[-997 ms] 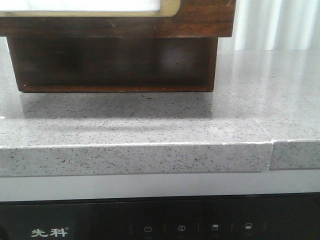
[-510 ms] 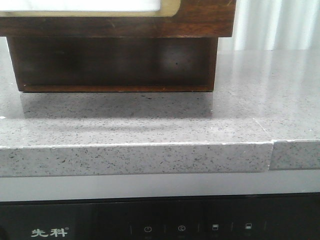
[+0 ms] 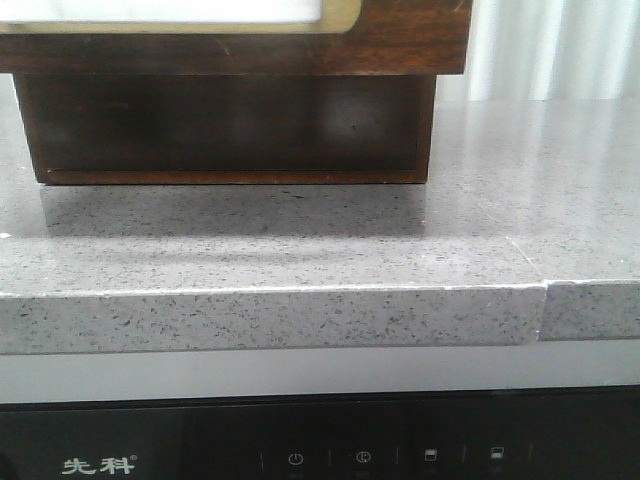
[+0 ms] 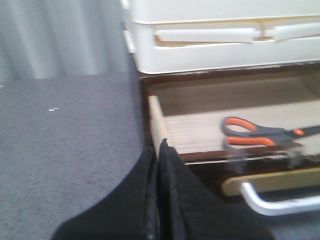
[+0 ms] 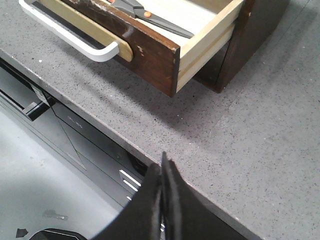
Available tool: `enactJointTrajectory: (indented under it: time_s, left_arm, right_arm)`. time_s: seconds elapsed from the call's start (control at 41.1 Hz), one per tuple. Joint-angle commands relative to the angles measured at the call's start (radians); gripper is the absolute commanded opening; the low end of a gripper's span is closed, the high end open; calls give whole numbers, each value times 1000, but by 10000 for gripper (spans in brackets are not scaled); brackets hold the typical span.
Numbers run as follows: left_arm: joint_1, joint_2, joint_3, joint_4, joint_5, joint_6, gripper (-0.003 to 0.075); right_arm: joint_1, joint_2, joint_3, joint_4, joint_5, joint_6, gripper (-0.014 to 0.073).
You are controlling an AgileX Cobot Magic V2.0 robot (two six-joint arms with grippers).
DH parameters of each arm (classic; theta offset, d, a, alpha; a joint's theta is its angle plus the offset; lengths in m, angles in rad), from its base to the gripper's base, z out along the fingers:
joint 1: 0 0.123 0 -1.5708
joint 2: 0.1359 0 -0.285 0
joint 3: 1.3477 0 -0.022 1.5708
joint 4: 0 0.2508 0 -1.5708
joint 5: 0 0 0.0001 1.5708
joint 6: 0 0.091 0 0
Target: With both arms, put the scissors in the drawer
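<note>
Inside the pulled-out drawer point(image 4: 210, 131) I see the scissors point(image 4: 260, 136) lying flat on its pale floor, so the drop looks done and only closing remains. My left end effector point(image 4: 158, 165) is clenched, empty, beside the drawer's side wall. My right end effector point(image 5: 163, 180) is also clenched and empty, hanging over the worktop point(image 5: 240, 135), clear of the white handle point(image 5: 75, 36).

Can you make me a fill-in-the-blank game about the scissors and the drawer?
1. The scissors are lying inside the ____.
2. The drawer is pulled ____.
3. The finger loops of the scissors are lined in ____.
4. The left gripper has its fingers pressed ____.

Missing words: drawer; open; orange; together
</note>
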Motion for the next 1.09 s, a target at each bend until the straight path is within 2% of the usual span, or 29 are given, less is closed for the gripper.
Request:
enactJointTrajectory:
  time_s: [0.0,0.073,0.194,0.437,0.583,0.851,1.069]
  left_arm:
    - [117,-61,79,0,-178,-8,-20]
    - [183,-118,163,5,-223,-8,-20]
    - [235,-235,320,16,-285,-8,-20]
    - [232,-466,626,14,-421,-8,-20]
    - [232,-539,776,-43,-534,-8,-20]
    - [230,-584,921,-83,-686,-8,-20]
    - [174,-584,921,-79,-689,-8,-20]
  right_arm:
    - [-6,-2,-21,-3,-64,-1,-67]
    - [-6,-2,-21,-3,-64,-1,-67]
    - [-6,-2,-21,-3,-64,-1,-67]
    - [-6,-2,-21,-3,-64,-1,-67]
    - [-6,-2,-21,-3,-64,-1,-67]
    - [-6,-2,-21,-3,-63,-1,-67]
    - [-6,-2,-21,-3,-61,-1,-67]
